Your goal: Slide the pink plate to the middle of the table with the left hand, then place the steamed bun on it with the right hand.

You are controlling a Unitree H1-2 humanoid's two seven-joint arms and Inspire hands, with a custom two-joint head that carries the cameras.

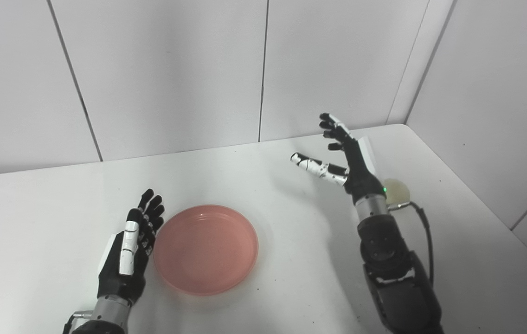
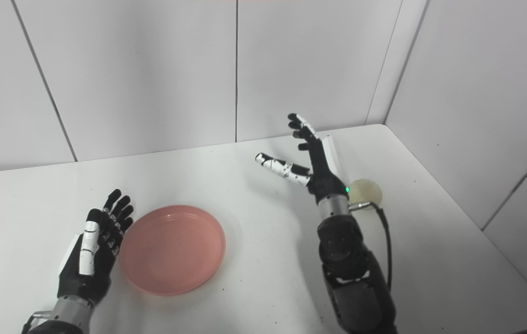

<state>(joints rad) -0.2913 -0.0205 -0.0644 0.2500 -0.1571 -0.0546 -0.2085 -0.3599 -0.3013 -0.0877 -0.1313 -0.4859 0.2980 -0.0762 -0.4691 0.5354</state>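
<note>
The pink plate point(image 1: 206, 248) lies flat on the white table, a little left of its middle, with nothing on it. My left hand point(image 1: 131, 246) stands open right beside the plate's left rim, fingers straight and pointing away from me. My right hand point(image 1: 344, 155) hovers open above the right part of the table, fingers spread and thumb stretched to the left. The pale steamed bun point(image 2: 365, 192) rests on the table just right of that wrist, partly hidden behind it.
The table point(image 1: 268, 195) ends at a white panelled wall behind and another wall on the right, with a rounded far-right corner. A black cable point(image 1: 426, 232) loops beside the right forearm.
</note>
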